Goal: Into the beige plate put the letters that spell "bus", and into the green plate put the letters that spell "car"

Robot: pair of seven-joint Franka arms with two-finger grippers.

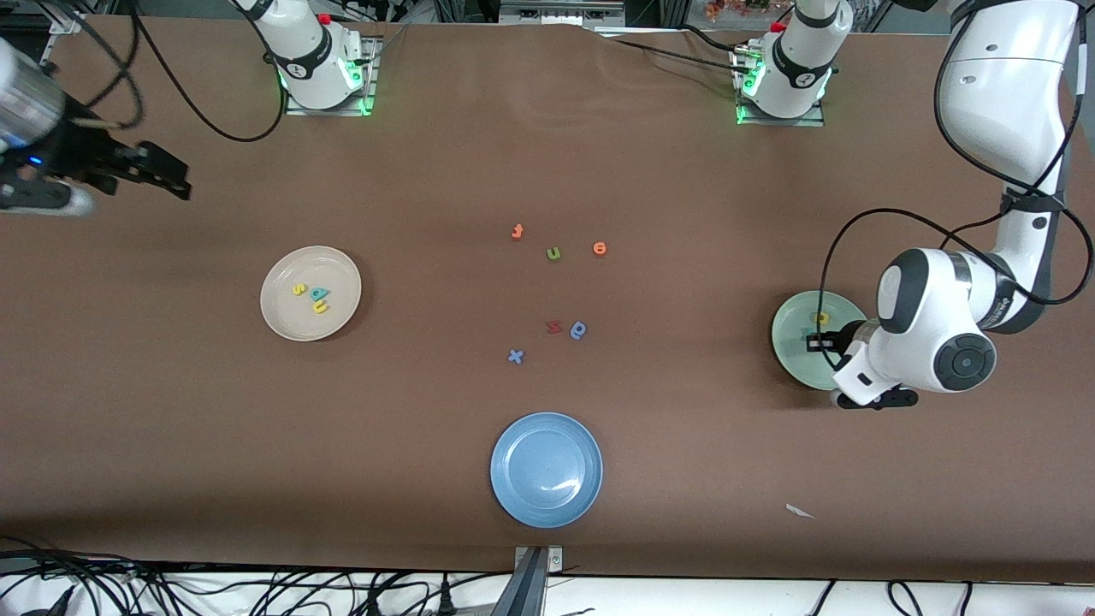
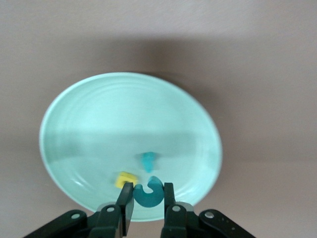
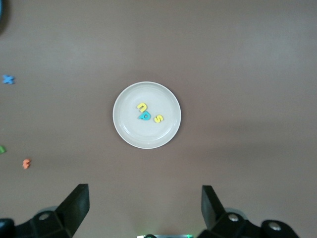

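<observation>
My left gripper [image 1: 819, 344] [image 2: 148, 196] hangs low over the green plate [image 1: 791, 364] [image 2: 124, 114], shut on the teal "c" [image 2: 148, 194]. On that plate lie the yellow "a" [image 2: 125, 179] [image 1: 821, 317] and the teal "r" [image 2: 148, 161]. The beige plate [image 1: 282, 325] [image 3: 124, 134] holds the yellow "s" [image 1: 298, 289] [image 3: 158, 119], the teal "b" [image 1: 318, 293] [image 3: 145, 116] and the yellow "u" [image 1: 321, 306] [image 3: 142, 106]. My right gripper [image 1: 175, 181] [image 3: 144, 191] waits open and empty, raised over bare table at the right arm's end.
In the middle of the table lie an orange "t" [image 1: 517, 231], a green "u" [image 1: 553, 253], an orange "e" [image 1: 600, 248], a red letter [image 1: 553, 326], a blue rounded letter [image 1: 579, 330] and a blue "x" [image 1: 515, 357]. A blue plate [image 1: 546, 469] sits nearest the front camera.
</observation>
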